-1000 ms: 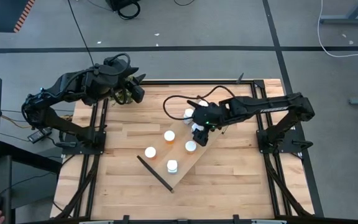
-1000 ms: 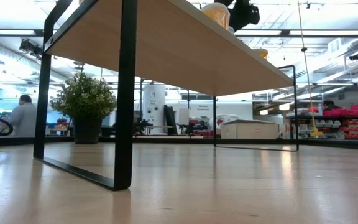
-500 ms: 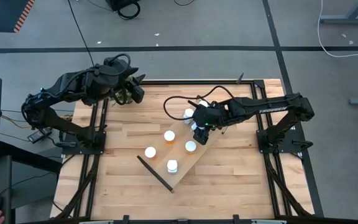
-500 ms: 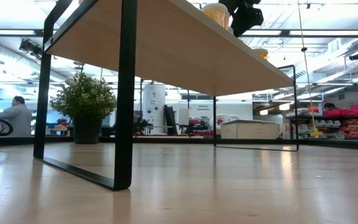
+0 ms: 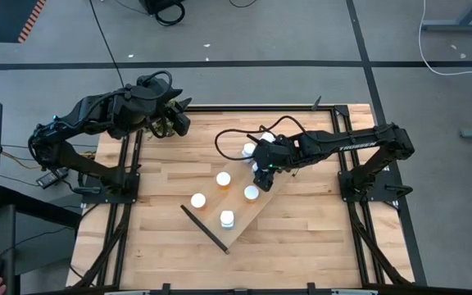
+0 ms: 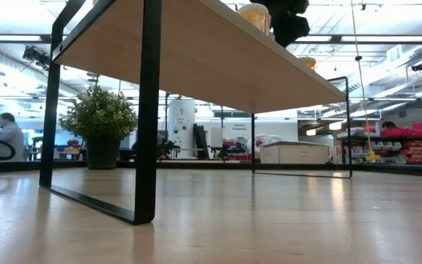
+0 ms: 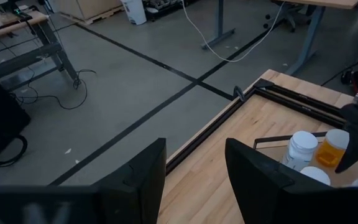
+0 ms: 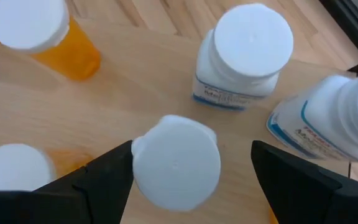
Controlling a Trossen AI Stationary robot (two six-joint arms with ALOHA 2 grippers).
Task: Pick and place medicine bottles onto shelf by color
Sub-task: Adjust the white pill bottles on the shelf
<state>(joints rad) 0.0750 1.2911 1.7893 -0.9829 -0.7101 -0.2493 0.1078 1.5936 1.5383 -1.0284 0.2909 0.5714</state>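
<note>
The shelf (image 5: 238, 201), a light-wood board on black rails, lies slantwise on the table. Several white-capped medicine bottles stand on it. My right gripper (image 5: 260, 161) hangs open over its far end. In the right wrist view its fingers stand on either side of one bottle's white cap (image 8: 176, 163), which rests on the board. Two white-bodied bottles (image 8: 244, 56) (image 8: 334, 118) and some orange ones (image 8: 48, 37) stand around it. My left gripper (image 5: 183, 121) (image 7: 194, 180) waits open at the table's far left corner, away from the bottles. My right gripper comes from above, pointing down, with the white cap (image 8: 166, 143) between its open fingers. One finger (image 8: 104, 180) shows edge to edge with the cap; whether it touches, I cannot tell. The other finger (image 8: 297, 180) stands clear of it.
Orange bottles (image 5: 223, 178) (image 5: 197, 200) (image 5: 227, 218) stand along the shelf's near half. In the low view the shelf's black leg (image 6: 149, 110) rises close by, and a potted plant (image 6: 101, 121) stands beyond it. Bare tabletop (image 5: 318, 229) lies near and right of the shelf.
My right gripper has shifted slightly toward the table's far edge over the shelf's far end, and it reaches a little lower in the low view. A person in the room behind has moved.
</note>
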